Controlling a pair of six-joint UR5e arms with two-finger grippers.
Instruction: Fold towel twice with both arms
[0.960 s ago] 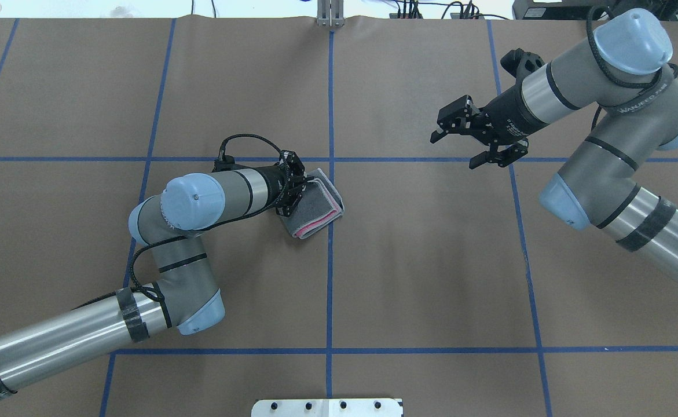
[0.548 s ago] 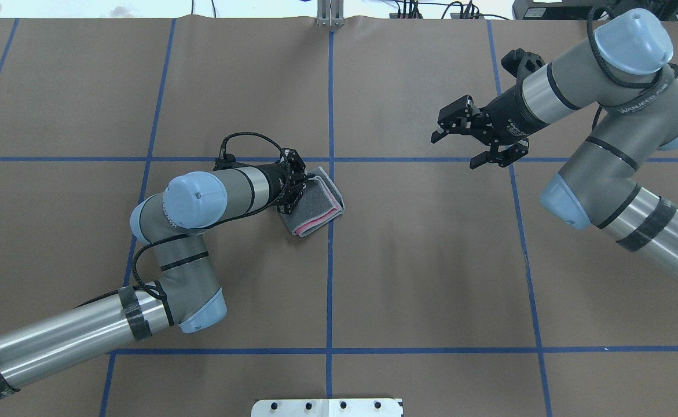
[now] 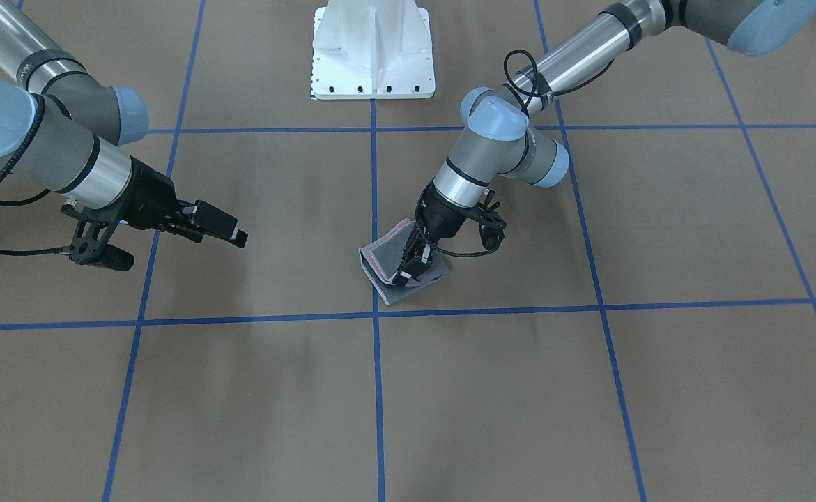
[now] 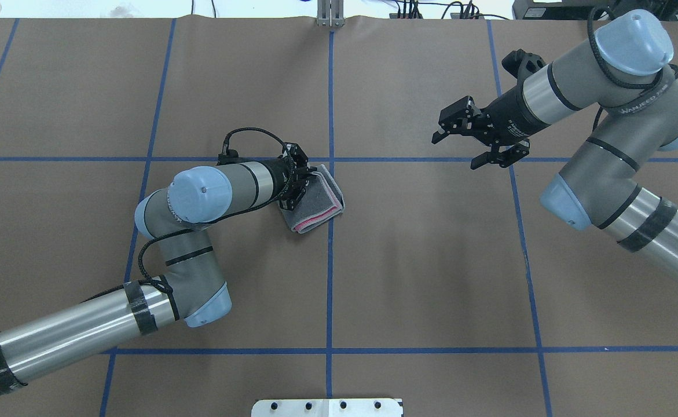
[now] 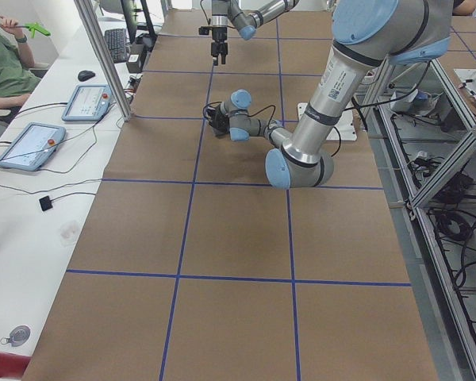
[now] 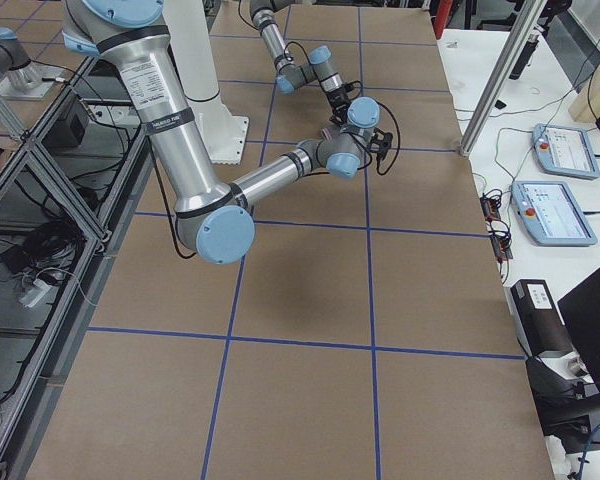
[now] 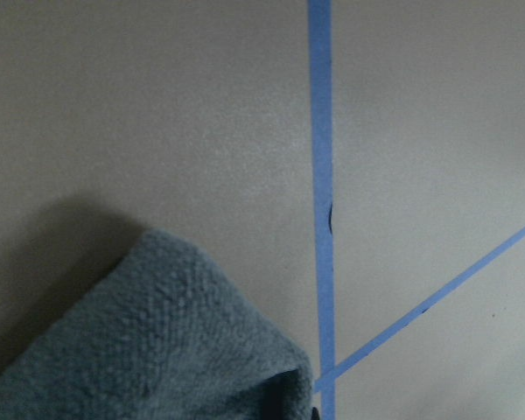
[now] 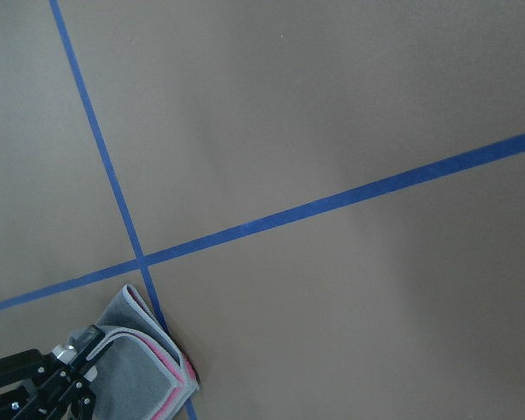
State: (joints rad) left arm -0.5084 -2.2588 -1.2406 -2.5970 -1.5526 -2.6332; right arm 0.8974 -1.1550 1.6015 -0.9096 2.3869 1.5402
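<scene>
Where folded, the terry towel (image 4: 318, 202) stacks pink-edged layers; grey nap uppermost.

Overhead looks down from behind me, front cam faces me, both share the towel (image 4: 318, 204) mid-frame; left wrist cam's right up against it.

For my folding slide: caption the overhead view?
Left gripper down on the folded grey-and-pink towel; the right gripper hangs open, well off to the side.
</scene>
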